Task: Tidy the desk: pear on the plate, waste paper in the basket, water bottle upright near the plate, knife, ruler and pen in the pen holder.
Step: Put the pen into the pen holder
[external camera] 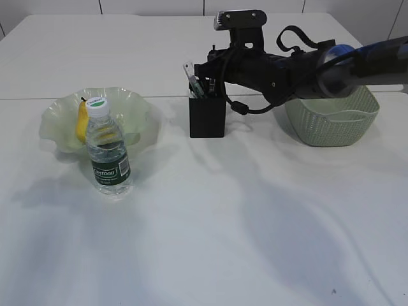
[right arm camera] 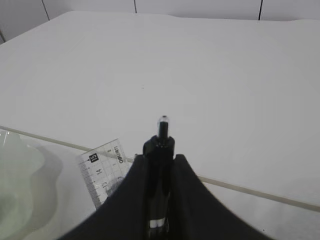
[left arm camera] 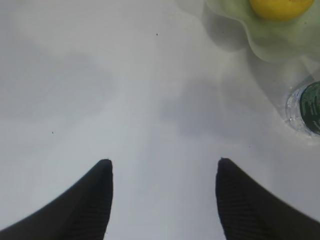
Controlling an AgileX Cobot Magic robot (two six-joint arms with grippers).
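Observation:
My right gripper point(right arm camera: 159, 156) is shut on a black pen point(right arm camera: 162, 132) that stands upright between its jaws. It hovers just over the black pen holder point(external camera: 207, 118), and the pen's lower end is hidden. The clear ruler point(right arm camera: 105, 167) leans in the holder beside it. On the wavy glass plate point(external camera: 137, 105) lies the yellow pear point(external camera: 81, 121). The water bottle point(external camera: 108, 153) stands upright right in front of the plate. My left gripper point(left arm camera: 165, 162) is open above bare table, with the pear point(left arm camera: 280, 7) and the bottle point(left arm camera: 307, 107) to its far right. Knife and waste paper cannot be made out.
The sage-green basket point(external camera: 331, 121) sits to the right of the pen holder, partly behind the right arm. A table seam runs across behind the holder. The left arm does not appear in the exterior view.

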